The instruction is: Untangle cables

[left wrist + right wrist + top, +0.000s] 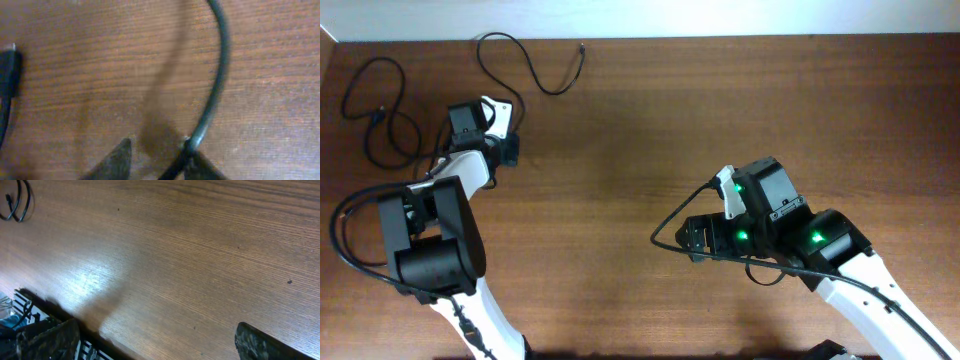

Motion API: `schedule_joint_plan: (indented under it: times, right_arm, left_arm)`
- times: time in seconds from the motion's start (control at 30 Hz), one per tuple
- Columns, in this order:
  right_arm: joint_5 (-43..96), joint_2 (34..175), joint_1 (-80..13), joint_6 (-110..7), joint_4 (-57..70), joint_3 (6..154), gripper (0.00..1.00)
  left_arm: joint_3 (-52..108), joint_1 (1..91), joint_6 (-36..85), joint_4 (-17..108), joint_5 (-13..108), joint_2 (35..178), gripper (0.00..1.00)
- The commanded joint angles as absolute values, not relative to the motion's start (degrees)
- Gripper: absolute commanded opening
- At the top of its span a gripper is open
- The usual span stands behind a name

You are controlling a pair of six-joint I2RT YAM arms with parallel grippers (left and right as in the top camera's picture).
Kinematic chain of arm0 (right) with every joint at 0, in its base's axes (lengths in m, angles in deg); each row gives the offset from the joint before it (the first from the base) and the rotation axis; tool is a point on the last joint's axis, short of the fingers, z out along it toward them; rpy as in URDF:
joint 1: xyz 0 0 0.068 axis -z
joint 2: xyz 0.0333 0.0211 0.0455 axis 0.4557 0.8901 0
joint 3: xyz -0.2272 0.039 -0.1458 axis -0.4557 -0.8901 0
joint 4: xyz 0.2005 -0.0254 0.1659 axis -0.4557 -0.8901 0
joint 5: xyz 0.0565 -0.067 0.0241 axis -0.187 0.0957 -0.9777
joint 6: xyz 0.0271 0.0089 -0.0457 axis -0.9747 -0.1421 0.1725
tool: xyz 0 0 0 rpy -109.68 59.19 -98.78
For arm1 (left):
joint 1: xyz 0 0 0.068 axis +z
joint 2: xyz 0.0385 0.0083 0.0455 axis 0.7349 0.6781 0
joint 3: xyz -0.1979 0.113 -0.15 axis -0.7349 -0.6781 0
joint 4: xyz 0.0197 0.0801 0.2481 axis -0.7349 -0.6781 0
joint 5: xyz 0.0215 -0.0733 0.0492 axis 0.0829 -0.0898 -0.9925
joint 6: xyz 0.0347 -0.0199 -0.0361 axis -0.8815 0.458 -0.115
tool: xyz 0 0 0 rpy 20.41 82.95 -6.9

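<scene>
My right gripper hangs over bare wood with its fingers spread wide and nothing between them. The table under it is brown, with fine straight grain and a pale sheen where the light falls. Past a table edge in the right wrist view I see something striped and cluttered, too blurred to name.

My left gripper is low over the same wood, further out and to my left. Its fingers stand a little apart, with wood showing in the gap. A thin black cable lies against one fingertip and casts a soft shadow; I am not clamped on it. Seen from overhead, that cable runs away from me, curls near the far edge and ends in a small plug.

Further left, the looped cables lie in loose rings on the table, apart from my gripper. How many cords are in them I cannot tell. Beyond the far edge runs a pale strip, wall or floor, I cannot tell which.
</scene>
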State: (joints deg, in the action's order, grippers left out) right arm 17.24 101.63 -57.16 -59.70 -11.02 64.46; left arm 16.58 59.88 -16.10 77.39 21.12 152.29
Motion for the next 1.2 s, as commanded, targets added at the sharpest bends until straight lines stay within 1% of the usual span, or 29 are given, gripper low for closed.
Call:
schedule_joint_plan:
  times: [0.0, 0.17, 0.37, 0.43, 0.6, 0.73, 0.83, 0.97, 1.0, 1.07, 1.1, 1.17]
  right_arm:
    - [17.5, 101.5, -57.1, -59.5, -10.8, 65.0, 0.99]
    - [17.5, 101.5, -57.1, -59.5, -10.8, 65.0, 0.98]
    - [17.5, 101.5, -57.1, -59.5, -10.8, 65.0, 0.99]
    - [17.5, 101.5, -57.1, -59.5, -10.8, 65.0, 0.99]
    - [17.5, 101.5, -57.1, -59.5, -10.8, 65.0, 0.98]
    - [17.5, 101.5, -57.1, -59.5, -10.8, 65.0, 0.99]
    - [17.5, 101.5, -57.1, -59.5, -10.8, 65.0, 0.99]
    - [17.5, 101.5, -57.1, -59.5, -10.8, 65.0, 0.99]
    - [17.5, 101.5, -57.1, -59.5, -10.8, 65.0, 0.98]
    - [17.5, 101.5, -57.1, -59.5, -10.8, 65.0, 0.99]
    - [17.5, 101.5, -57.1, -59.5, -10.8, 65.0, 0.99]
    - [17.5, 101.5, -57.1, -59.5, -10.8, 65.0, 0.98]
  left_arm:
    - [17.2, 59.3, -16.0, 79.6, 20.9, 153.6, 0.00]
    - [17.3, 58.5, -15.4, 77.9, 20.7, 150.0, 0.00]
    - [17.3, 58.5, -9.9, 68.9, 20.9, 132.8, 0.00]
    - [17.3, 58.5, -8.0, 67.6, 20.9, 126.4, 0.00]
    - [17.3, 58.5, -8.0, 66.2, 20.7, 112.3, 0.00]
    - [17.3, 58.5, -4.7, 64.9, 12.7, 105.1, 0.00]
    - [17.3, 58.5, -4.6, 64.2, 12.4, 103.0, 0.00]
    - [17.3, 58.5, -4.6, 64.3, 16.6, 103.6, 0.00]
    - [17.3, 58.5, -4.6, 64.3, 19.2, 104.1, 0.00]
    - [17.3, 58.5, -4.6, 64.7, 25.9, 104.7, 0.00]
    - [17.3, 58.5, -5.0, 66.0, 32.2, 104.8, 0.00]
    - [17.3, 58.5, -7.9, 67.8, 40.3, 104.8, 0.00]
